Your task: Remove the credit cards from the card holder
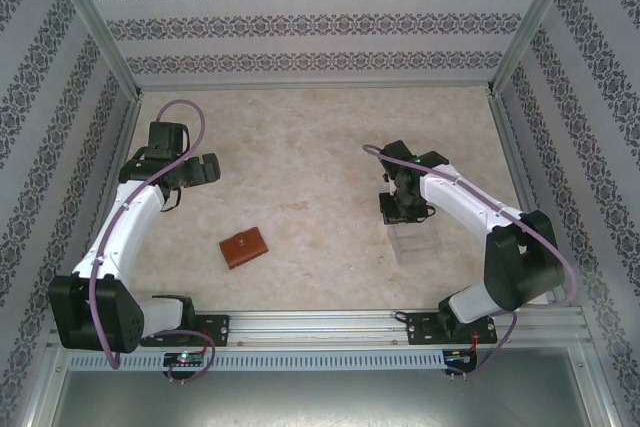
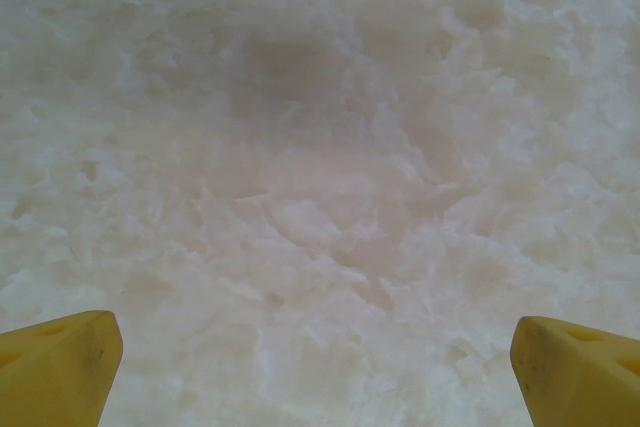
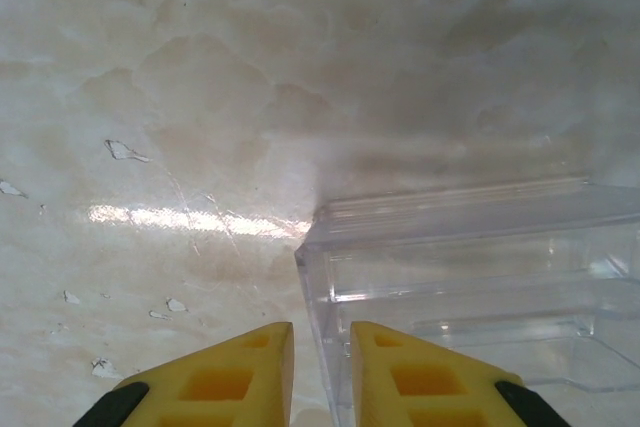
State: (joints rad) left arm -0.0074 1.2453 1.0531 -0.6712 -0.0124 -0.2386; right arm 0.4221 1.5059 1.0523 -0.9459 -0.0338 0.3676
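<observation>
Two grippers, neither on the shut card holder toward the table's near edge: left gripper gapes wide, likely ready to reach, right gripper narrowly straddles the clear box wall, can't tell if gripped.

Just a pale beige marble-look desk boxed in by white floral-striped wallpaper walls and silvery aluminium corner posts, evenly lit.

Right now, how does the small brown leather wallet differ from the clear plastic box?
The small brown leather wallet is opaque, flat and closed; the clear plastic box is see-through and taller. The wallet lies left of centre, the box right. Both rest on the table.
</observation>
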